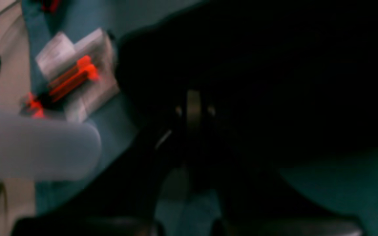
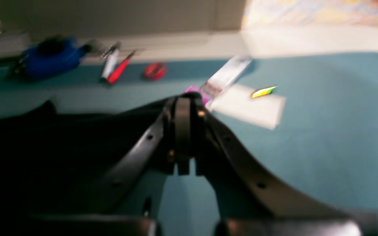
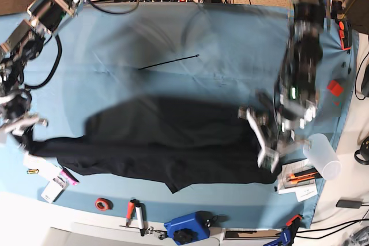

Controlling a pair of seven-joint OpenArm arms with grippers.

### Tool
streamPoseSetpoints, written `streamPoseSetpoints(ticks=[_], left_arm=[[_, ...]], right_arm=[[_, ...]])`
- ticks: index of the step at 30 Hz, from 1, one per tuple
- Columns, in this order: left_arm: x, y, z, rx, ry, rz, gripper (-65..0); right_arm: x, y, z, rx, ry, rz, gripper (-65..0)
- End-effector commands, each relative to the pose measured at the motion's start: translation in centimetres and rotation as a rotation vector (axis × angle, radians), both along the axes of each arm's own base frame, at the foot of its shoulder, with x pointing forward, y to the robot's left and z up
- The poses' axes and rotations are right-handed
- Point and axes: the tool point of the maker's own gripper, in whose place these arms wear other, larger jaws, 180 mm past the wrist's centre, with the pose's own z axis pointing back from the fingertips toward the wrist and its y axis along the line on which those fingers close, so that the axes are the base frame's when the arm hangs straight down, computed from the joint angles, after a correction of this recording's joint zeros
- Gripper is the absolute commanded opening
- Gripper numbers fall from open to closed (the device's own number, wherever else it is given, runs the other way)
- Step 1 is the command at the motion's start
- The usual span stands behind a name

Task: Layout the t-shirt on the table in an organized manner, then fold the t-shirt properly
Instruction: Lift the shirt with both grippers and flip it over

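The black t-shirt point(image 3: 161, 142) hangs in a long, rumpled band over the light blue table point(image 3: 230, 33). At its left tip my right gripper point(image 3: 24, 131) pinches the cloth. The right wrist view shows that gripper point(image 2: 182, 108) shut, with the t-shirt point(image 2: 44, 137) running off to the left over the table point(image 2: 323, 131). My left gripper point(image 3: 266, 148), blurred, sits at the shirt's right end. In the left wrist view the left gripper point(image 1: 194, 108) is shut and the t-shirt point(image 1: 274, 65) surrounds it. No print or tag shows.
A white cup point(image 3: 322, 155) and an orange-handled tool on paper point(image 3: 300, 177) lie close to the left gripper. Along the near edge are a red tape roll point(image 3: 103, 203), pens point(image 3: 135, 214) and a blue tool point(image 3: 184, 229). A pink marker with white cards point(image 3: 57, 180) lies by the right gripper. A thin black rod point(image 3: 167, 61) lies behind the shirt.
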Motion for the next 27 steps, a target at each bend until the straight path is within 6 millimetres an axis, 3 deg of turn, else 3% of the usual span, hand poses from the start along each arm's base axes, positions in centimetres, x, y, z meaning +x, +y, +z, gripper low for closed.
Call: streamPoseSetpoints(ticks=[1,8,11,13,15,19,20,21,27], left_arm=[[2.4,1.1,2.8,0.008,-0.076,0.028,-65.0],[11.8,3.0,8.9,-0.039,-0.154,0.039,-65.0],[14.9,4.5,12.1,-0.056,-0.171,0.077,-65.0],[16.4,5.4,14.9,-0.063,-0.191,0.1,-65.0],[17.4,6.3,18.7,-0.064,-0.239,0.12,-65.0],[17.6,9.1,27.6,-0.064,-0.35,0.163,-65.0],[17.4,9.6,29.4,-0.08,-0.361,0.168,-65.0],[17.1,10.1,30.1,-0.093,-0.353,0.169,-65.0],[15.1,11.8,26.7,-0.141,-0.129,0.14,-65.0]], right_arm=[[1.1,-1.0,3.8,-0.049,-0.098,-0.024,-65.0],[10.9,-1.2,7.2,-0.082,-0.09,0.017,-65.0],[14.7,-1.4,10.1,-0.036,-0.137,0.022,-65.0],[16.3,-1.5,13.4,0.008,-0.191,0.026,-65.0],[16.9,-1.6,18.0,0.031,-0.267,0.028,-65.0],[15.9,-1.0,28.1,0.093,-0.447,0.067,-65.0],[15.8,-0.9,28.5,0.112,-0.454,0.079,-65.0],[15.8,-0.7,28.5,0.128,-0.456,0.089,-65.0],[15.4,0.7,28.5,0.16,-0.407,0.154,-65.0]])
